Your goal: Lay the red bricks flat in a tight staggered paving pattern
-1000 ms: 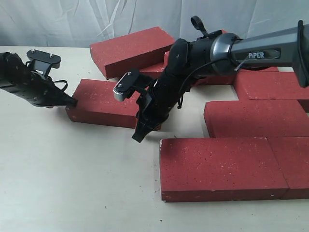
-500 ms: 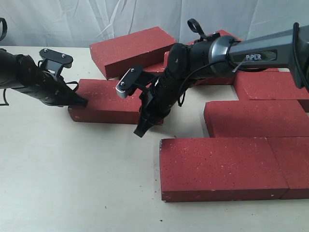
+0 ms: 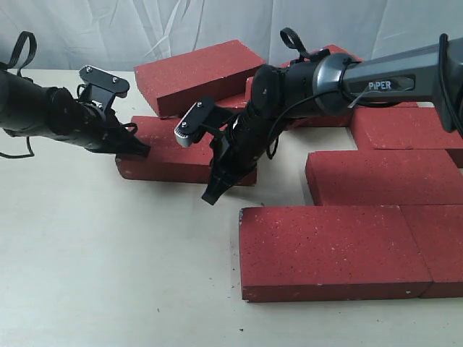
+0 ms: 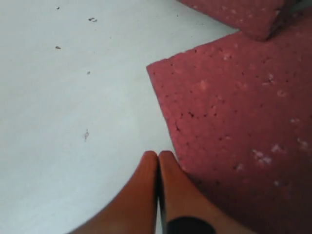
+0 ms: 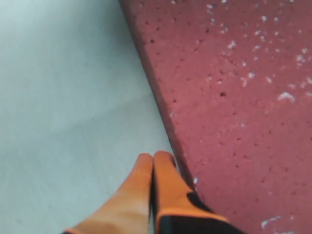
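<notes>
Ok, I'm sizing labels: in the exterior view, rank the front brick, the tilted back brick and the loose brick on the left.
1. Front brick, nearest the camera.
2. Tilted back brick.
3. Loose left brick, partly hidden by the right arm, so that order is unsure.

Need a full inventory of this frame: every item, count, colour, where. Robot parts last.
red bricks: about eight visible, dark red with white flecks; most lie flat in staggered rows at the right, and the right arm hides some.
loose brick: one, dark red, flat at centre-left between the grippers.
propped brick: one, dark red, at the back, apparently resting on another brick.
table: one, off-white, under everything.
curtain: one, white, along the back.
left gripper: one, black with orange fingers, shut, at the loose brick's left end.
right gripper: one, black with orange fingers, shut, at the loose brick's near right edge.
</notes>
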You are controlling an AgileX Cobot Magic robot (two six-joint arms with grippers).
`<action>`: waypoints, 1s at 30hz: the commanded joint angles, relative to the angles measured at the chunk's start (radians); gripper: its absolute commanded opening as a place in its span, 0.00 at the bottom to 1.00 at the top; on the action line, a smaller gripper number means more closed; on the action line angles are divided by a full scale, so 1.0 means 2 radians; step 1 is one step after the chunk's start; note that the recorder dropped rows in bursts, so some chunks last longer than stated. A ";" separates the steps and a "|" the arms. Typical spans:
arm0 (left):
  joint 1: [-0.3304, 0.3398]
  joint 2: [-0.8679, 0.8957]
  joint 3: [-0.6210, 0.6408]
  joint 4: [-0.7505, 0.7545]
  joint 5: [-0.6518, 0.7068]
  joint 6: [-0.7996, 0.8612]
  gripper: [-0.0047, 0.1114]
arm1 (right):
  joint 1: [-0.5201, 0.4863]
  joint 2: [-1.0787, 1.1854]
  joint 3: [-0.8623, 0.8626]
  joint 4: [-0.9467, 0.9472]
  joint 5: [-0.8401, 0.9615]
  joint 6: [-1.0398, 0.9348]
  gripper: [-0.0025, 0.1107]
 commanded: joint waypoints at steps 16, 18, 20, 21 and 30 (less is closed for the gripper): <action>-0.035 0.023 -0.019 -0.005 -0.026 -0.004 0.04 | -0.014 -0.013 -0.002 -0.091 -0.008 0.075 0.01; -0.034 0.023 -0.019 -0.006 -0.038 -0.004 0.04 | -0.015 -0.012 -0.002 -0.091 -0.008 0.075 0.01; -0.034 0.023 -0.019 -0.006 -0.050 -0.004 0.04 | -0.015 -0.012 -0.002 -0.091 -0.009 0.075 0.01; -0.034 0.023 -0.019 -0.006 -0.055 -0.005 0.04 | -0.015 -0.012 -0.002 -0.091 -0.010 0.075 0.01; -0.034 0.023 -0.019 0.007 -0.063 -0.004 0.04 | -0.014 -0.009 -0.002 -0.003 -0.027 0.066 0.01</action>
